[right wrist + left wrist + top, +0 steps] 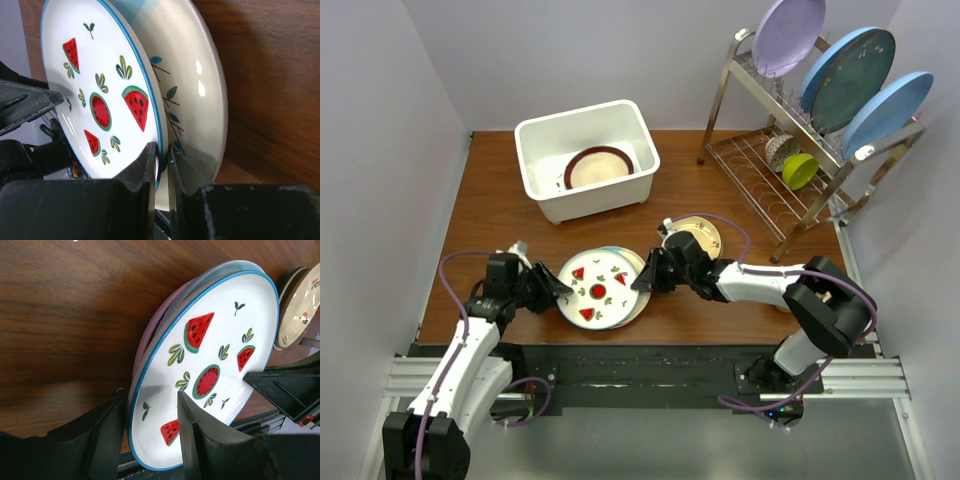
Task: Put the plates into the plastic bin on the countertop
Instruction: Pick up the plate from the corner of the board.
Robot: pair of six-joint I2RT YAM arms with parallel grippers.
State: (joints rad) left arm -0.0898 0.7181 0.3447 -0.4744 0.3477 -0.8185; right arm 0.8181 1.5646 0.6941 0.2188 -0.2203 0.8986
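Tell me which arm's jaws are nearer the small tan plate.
Right. The right jaws pinch the watermelon plate's right edge, close to the tan plate; the left jaws straddle its opposite edge, farther off.

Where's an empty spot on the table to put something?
Bare countertop lies left of the plastic bin, by the wall, and between the bin and the dish rack. The front middle is crowded: the left pincer and right pincer meet at the watermelon plate, with the tan plate beside.
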